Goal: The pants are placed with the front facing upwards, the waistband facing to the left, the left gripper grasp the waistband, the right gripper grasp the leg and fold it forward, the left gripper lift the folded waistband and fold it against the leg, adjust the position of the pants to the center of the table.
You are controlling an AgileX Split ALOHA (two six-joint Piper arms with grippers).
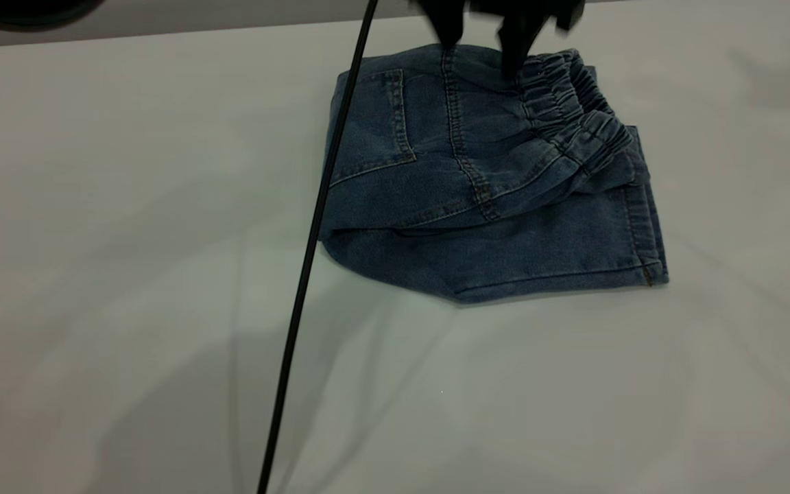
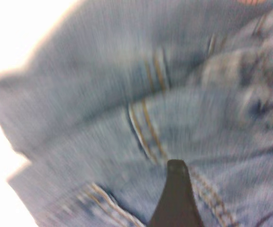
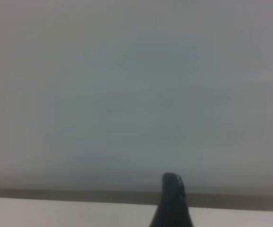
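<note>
Cable: a black cable (image 1: 313, 233) runs across the front of the table (image 1: 93, 274), crossing the pants' near-left edge.
Pants: the pants (image 1: 491, 254) lie folded into a compact stack right of the table's middle, toward the far side, back pocket up.
Waistband: the waistband (image 1: 573, 103) is already brought over onto the leg layer, bunched just beside the fingers.
Left gripper: the left gripper (image 1: 487, 41) sits at the stack's far edge, its two fingers apart, tips in the air above the denim next to the ruffles and clamping nothing that I can see.
Right gripper: the right gripper (image 3: 173, 198) is off the cloth, looking at bare table; whether its fingers are apart I cannot tell.
Done, by my reckoning: both folds.
Left: nudging the stack to the centre.
</note>
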